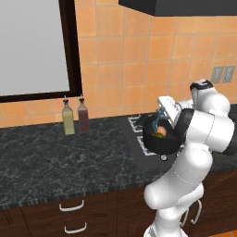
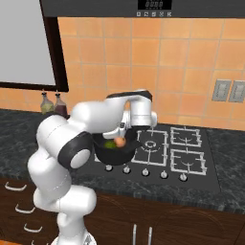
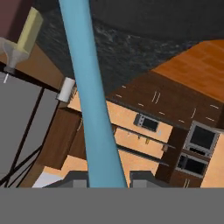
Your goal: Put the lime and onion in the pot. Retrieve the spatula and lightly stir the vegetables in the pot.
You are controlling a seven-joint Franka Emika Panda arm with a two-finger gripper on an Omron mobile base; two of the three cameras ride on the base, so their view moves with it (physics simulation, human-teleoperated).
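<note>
My fingers [image 3: 101,180] clamp the spatula [image 3: 91,100] by its handle, head reaching into the pot [image 2: 115,149]. Lime [image 2: 109,143] and onion [image 2: 120,141] sit inside, ready for stirring.

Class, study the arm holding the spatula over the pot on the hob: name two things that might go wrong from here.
1. The gripper pinches only the spatula handle's end; stirring might twist it loose.
2. The pot sits near the hob's front edge, so a hard push could shift it or knock out the onion and lime.
</note>
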